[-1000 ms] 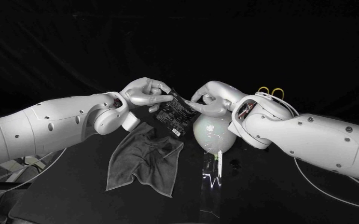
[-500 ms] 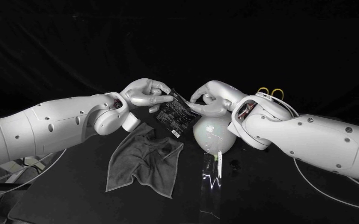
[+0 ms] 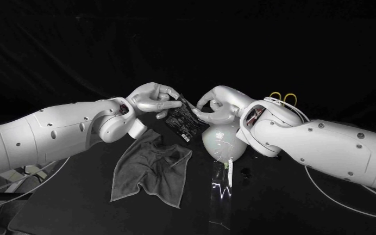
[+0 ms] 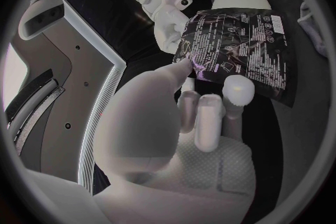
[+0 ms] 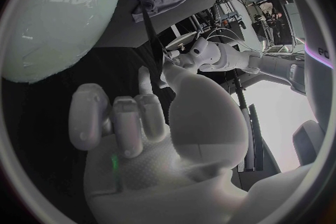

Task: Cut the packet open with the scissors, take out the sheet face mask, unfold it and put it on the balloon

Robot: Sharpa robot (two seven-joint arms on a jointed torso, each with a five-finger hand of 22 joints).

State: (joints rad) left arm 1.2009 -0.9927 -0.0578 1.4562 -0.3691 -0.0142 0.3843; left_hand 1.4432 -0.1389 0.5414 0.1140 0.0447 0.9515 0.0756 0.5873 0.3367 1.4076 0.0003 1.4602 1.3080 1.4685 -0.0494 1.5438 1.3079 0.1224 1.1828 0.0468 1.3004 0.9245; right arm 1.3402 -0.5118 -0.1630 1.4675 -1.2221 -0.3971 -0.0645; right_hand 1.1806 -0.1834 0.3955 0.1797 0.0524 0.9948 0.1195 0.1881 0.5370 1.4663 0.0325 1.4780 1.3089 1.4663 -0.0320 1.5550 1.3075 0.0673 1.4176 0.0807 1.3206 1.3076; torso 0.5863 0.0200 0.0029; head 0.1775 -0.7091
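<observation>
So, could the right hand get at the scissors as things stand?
Probably not directly. The right hand is busy at the packet that the left hand holds, and the scissors lie beyond its own forearm; it would have to withdraw and swing back.

One black foil packet point(image 3: 184, 119) is counted; one pale rubber balloon point(image 3: 221, 141); one crumpled grey cloth point(image 3: 152, 167); one pair of yellow-handled scissors point(image 3: 283, 96); two silver hands: left robot hand point(image 3: 154, 98), right robot hand point(image 3: 218, 104).

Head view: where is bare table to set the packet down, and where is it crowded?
Bare table lies between clear strip and right arm. Crowded middle: left hand and right hand grip the packet by balloon and cloth.
</observation>
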